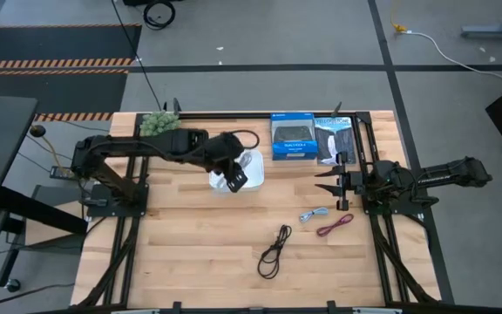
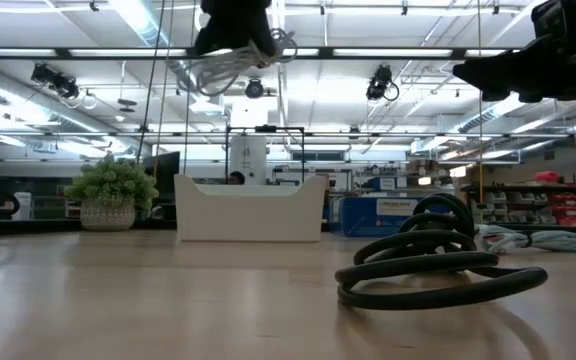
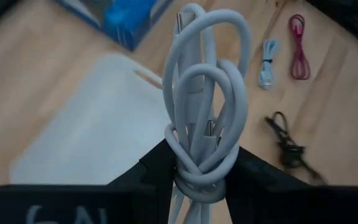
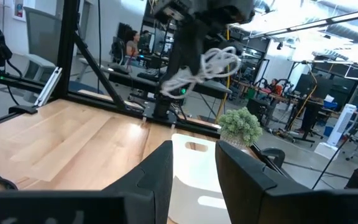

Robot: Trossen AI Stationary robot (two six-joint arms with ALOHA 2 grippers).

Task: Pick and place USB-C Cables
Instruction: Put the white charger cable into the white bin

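Observation:
My left gripper hangs high over the white bin, shut on the white cable. In the low view the gripper and the white bundle show well above the bin. The light blue-grey cable, the dark red cable and the black cable lie flat on the table, right of and nearer than the bin. My right gripper waits open and empty near the table's right side, above the wood. My left gripper pinches the white cable between its two fingers at the bundle's tied waist, where a few turns wrap around the loops. The fingers point down from above. The bundle is lifted clear, its loops hanging over the bin's opening.
A blue retail box and a black one lie at the far edge, right of the bin. A small potted plant stands at the far left corner. Bare wood stretches along the near left part of the table.

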